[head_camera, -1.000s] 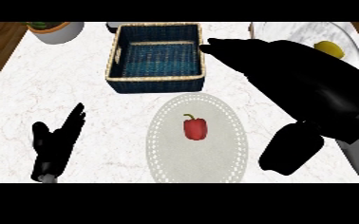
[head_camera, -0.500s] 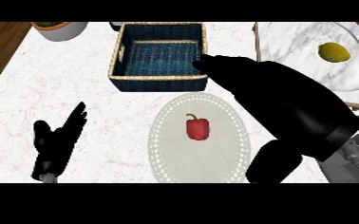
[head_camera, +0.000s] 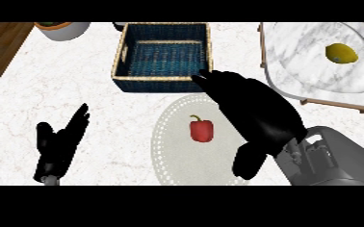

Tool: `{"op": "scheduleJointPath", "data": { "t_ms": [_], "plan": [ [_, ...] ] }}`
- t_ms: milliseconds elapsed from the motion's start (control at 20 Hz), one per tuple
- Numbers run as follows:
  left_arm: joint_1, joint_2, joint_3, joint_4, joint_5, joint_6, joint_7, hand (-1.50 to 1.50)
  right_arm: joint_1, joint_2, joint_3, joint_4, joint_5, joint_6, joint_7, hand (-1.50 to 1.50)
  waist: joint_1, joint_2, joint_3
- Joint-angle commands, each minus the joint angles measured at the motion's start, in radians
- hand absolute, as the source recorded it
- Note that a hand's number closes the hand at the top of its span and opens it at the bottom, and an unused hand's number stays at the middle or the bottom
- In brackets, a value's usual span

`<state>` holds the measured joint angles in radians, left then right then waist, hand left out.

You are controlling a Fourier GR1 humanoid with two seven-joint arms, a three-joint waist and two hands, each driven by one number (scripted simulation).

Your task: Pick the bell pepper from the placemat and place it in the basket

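Note:
A red bell pepper [head_camera: 202, 129] lies on a round white placemat [head_camera: 171, 146] in the middle of the counter. Behind the placemat stands a dark blue woven basket [head_camera: 165, 79] with a pale rim, nothing inside it. My right hand [head_camera: 252, 113] hovers just right of the pepper, palm down and fingers stretched toward the basket's near right corner; it is open and holds nothing. Its thumb hangs down at the placemat's right edge. My left hand [head_camera: 60, 143] rests open at the lower left, fingers up.
A marble tray [head_camera: 302, 74] with a wooden rim holds a yellow lemon [head_camera: 341, 54] at the upper right. A potted plant [head_camera: 62, 29] sits at the top left. The counter's wooden edge shows at far left.
My right hand has swung left and down, from beyond the basket's right side to just beside the pepper. The view has shifted a little. The left hand stays put.

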<state>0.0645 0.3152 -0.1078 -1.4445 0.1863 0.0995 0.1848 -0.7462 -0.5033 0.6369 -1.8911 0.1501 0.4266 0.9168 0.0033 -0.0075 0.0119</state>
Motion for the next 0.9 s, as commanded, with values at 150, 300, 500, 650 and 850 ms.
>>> {"op": "scheduleJointPath", "data": {
  "t_ms": [150, 300, 500, 650, 850],
  "plan": [
    [0.025, -0.026, -0.007, 0.103, -0.004, -0.006, 0.047, 0.00, 0.063, 0.083, 0.053, 0.073, 0.121, -0.041, -0.029, -1.50, 0.001, 0.011, -0.012],
    [0.065, -0.035, -0.016, 0.056, -0.010, 0.002, 0.047, 0.00, 0.173, 0.023, 0.064, 0.045, 0.176, -0.063, -0.118, -1.50, -0.005, 0.008, -0.011],
    [0.095, -0.023, -0.007, 0.059, -0.010, -0.021, 0.023, 0.00, 0.166, 0.096, 0.104, 0.131, 0.256, -0.104, -0.142, -1.50, 0.006, 0.010, -0.012],
    [0.045, 0.003, 0.016, 0.066, -0.005, -0.035, 0.061, 0.00, 0.140, 0.162, 0.121, 0.178, 0.306, -0.122, -0.141, -1.50, 0.005, 0.010, -0.012],
    [0.065, -0.012, 0.009, 0.032, -0.013, -0.026, 0.069, 0.00, 0.184, 0.123, 0.084, 0.223, 0.322, -0.131, -0.235, -1.50, 0.003, 0.009, -0.012]
  ]
}}
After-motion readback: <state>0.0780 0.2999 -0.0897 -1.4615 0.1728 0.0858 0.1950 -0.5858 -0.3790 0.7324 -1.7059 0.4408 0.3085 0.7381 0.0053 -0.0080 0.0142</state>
